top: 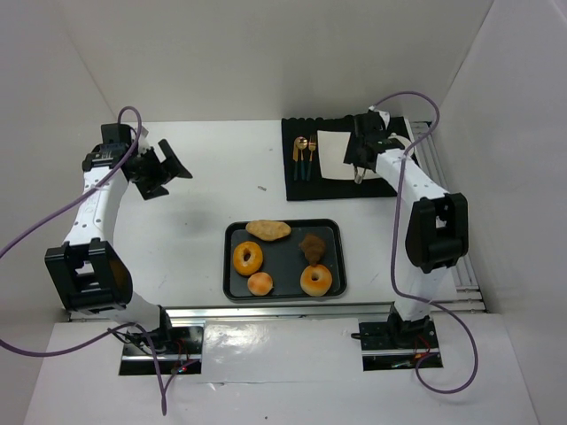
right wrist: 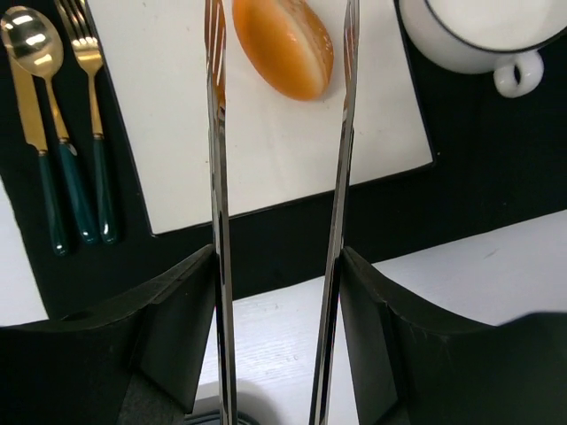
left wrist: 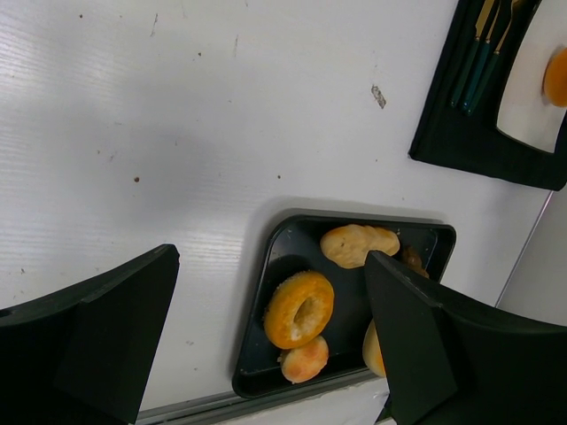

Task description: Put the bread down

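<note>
Right pincer [right wrist: 277, 257] holds tongs [right wrist: 219, 177] — blades flanking bread [right wrist: 283, 44], untouched.

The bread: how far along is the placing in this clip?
Done, by the look of it: the glossy golden-orange oval roll lies on the white square plate on the black mat. In hand: the right gripper holds the metal tongs, their blades spread either side of the roll, not pinching it. Remaining: lifting the tongs clear. The left gripper hangs open off to the side, idle.
</note>
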